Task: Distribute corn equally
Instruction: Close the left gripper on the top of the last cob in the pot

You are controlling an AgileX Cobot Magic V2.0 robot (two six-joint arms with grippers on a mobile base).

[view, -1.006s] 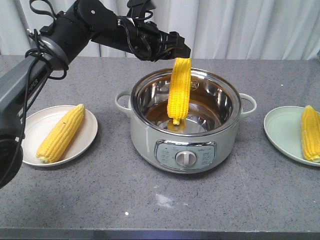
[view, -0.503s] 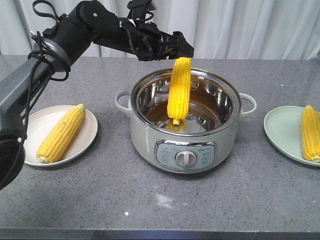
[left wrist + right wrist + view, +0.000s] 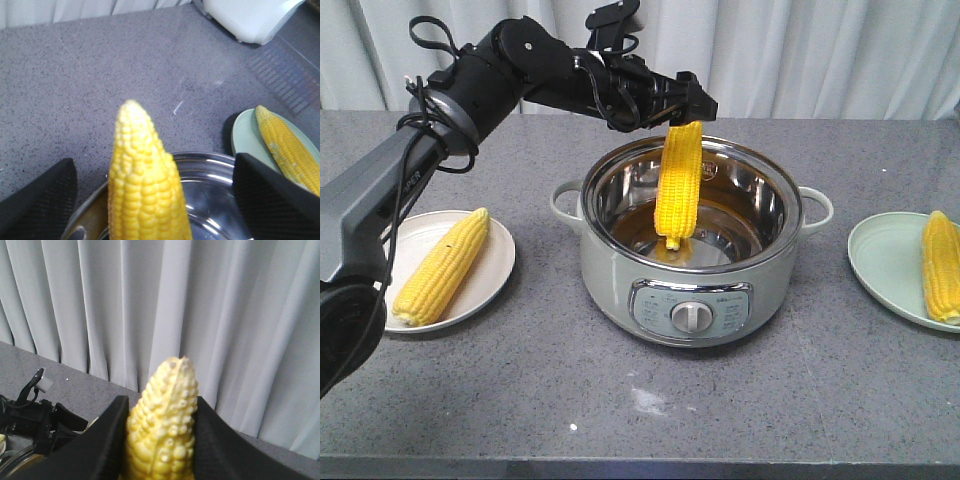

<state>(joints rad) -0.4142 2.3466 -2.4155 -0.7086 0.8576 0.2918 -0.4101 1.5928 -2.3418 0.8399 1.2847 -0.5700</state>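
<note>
At either side of the worktop (image 3: pixel 520 400), each plate has one cob. The left plate (image 3: pixel 492 285) by the left edge has the left cob (image 3: pixel 442 268), and the right plate (image 3: pixel 885 260) at the right edge has the right cob (image 3: pixel 942 268). So I reckon the two spare cobs go one each way.

Mid-worktop, the pot (image 3: pixel 610 270) has the pot cob (image 3: pixel 678 185) standing nearly upright, low end inside, top poking above the back rim. Your left claw (image 3: pixel 687 108) sits right at that top. But the wrist view shows its fingers (image 3: pixel 45 200) spread either side with gaps, so nothing's gripped. Can't tell if the cob leans on the rim.

I'd centre up and pinch where it's fatter. Then lift straight until the low end clears the rim before swinging left. Lay it beside the left cob, not on top, since they'll likely roll.

Your right claw (image 3: pixel 161 415) isn't in the front view. Its wrist view has it clamped on a fourth cob (image 3: pixel 162 390) with the curtain (image 3: pixel 225 315) behind. That one's for the right plate.
</note>
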